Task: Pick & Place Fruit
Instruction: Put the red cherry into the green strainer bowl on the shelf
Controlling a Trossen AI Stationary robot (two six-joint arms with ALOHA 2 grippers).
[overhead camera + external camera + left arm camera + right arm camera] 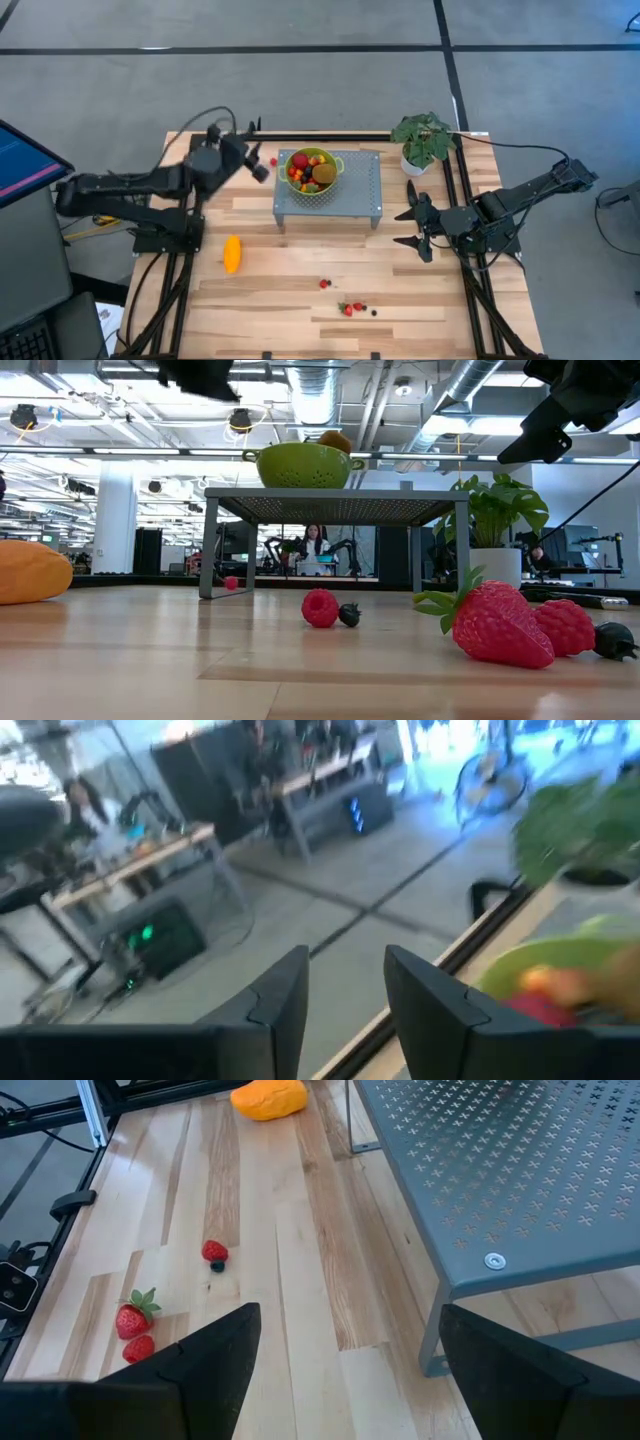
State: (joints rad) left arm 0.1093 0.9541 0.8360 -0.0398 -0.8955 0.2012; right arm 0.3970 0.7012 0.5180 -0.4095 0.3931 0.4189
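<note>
Near the front edge lie a strawberry and raspberries on open wood. The mango [232, 253] lies left. Right gripper [417, 228] hangs wide open, empty, beside the grey stand [360, 190]. Left gripper [262, 160], part open, empty, hovers by the green colander [333, 176] of fruit. A plant [424, 140] stands at the back.

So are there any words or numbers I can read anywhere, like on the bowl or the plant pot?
None can be read.
Green bowl: no writing shows.
White plant pot: plain, no label.
Grey metal stand: only cross-shaped holes.
Screen at the table's left: coloured bands, too blurred to read.
</note>
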